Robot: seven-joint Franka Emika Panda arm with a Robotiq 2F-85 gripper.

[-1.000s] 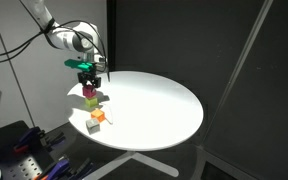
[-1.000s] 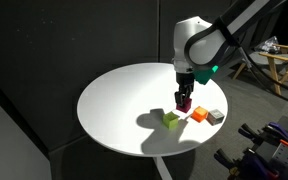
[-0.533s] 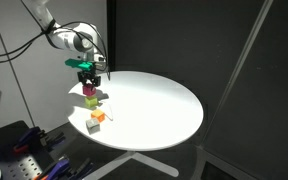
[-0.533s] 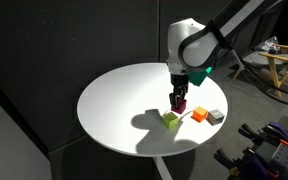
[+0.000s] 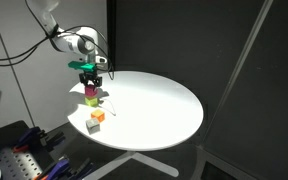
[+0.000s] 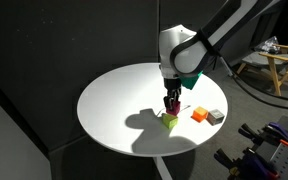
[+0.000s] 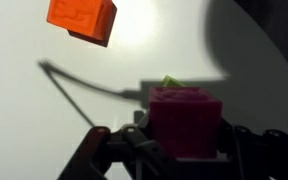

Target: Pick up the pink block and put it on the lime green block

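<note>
1. The round white counter (image 5: 154,105) has most of its top bare. All the blocks sit in a small patch close to one edge, so the wide open room lies across the rest of the surface toward the opposite rim.
2. The Franka arm (image 6: 189,50) reaches in from beyond that edge and points straight down over the block patch.
3. The gripper (image 6: 171,100) is clenched on the pink block (image 7: 186,122). In the wrist view its dark fingers (image 7: 99,150) press the cube from both sides.
4. The pink block hangs in the gripper directly over the lime green block (image 6: 171,121). In an exterior view it reads as stacked right above the green cube (image 5: 92,99). Whether the two touch or a thin gap remains cannot be told.
5. In the wrist view only a sliver of the lime green block (image 7: 174,82) shows past the pink cube's far edge.
6. The orange block (image 6: 198,114) lies on the counter near the green one, apart from it.
7. The grey block (image 6: 216,116) sits just beside the orange one, nearest the counter's rim.
</note>
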